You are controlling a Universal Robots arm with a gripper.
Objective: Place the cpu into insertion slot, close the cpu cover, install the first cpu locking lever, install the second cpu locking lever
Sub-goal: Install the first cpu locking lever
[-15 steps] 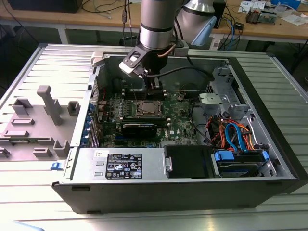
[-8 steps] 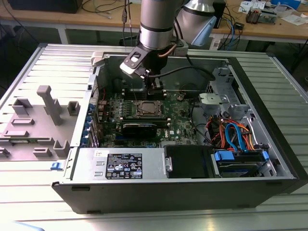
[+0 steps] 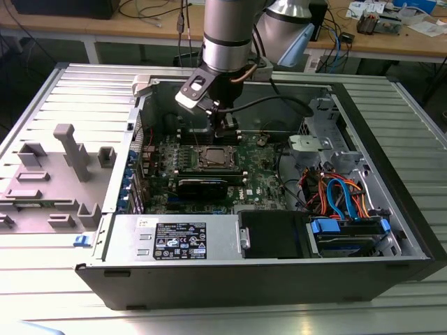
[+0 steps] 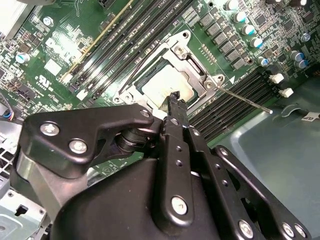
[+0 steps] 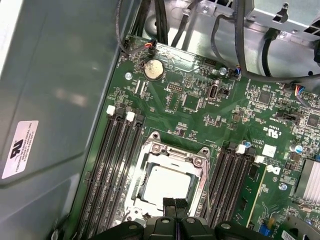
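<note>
Exterior view is showing an open computer case point(image 3: 244, 286) lying on a ribbed, pale metal desk point(image 3: 42, 279), with grey, blocky plastic fixtures point(image 3: 70, 150) standing at the exterior view's left. The arm is reaching down into the case, its black claw point(image 3: 227, 131) hanging just above the insertion slot point(image 3: 213, 159) on the green circuit board point(image 3: 258, 167).

In both wrist views the cpu point(image 5: 167, 184) point(image 4: 165, 86) – flat, square, matt silvery-grey – is sitting in the slot. The cpu cover point(image 5: 175, 155) point(image 4: 192, 70), a thin bright metal frame, is lying flat over it, the chip showing through its square window. Long black memory slots point(image 5: 112, 165) are running along both sides, and a round coin battery point(image 5: 153, 69) is sitting farther off.

In the second wrist view a thin steel locking lever point(image 4: 245, 100) is sticking out from a corner of the frame, across the memory slots.

The claw point(image 5: 175, 204) point(image 4: 174, 100) is looking fully closed – its two fingertips pressed together, nothing between them. Its tip is lying over the cover's edge; whether it is touching the plate I cannot tell.
</note>
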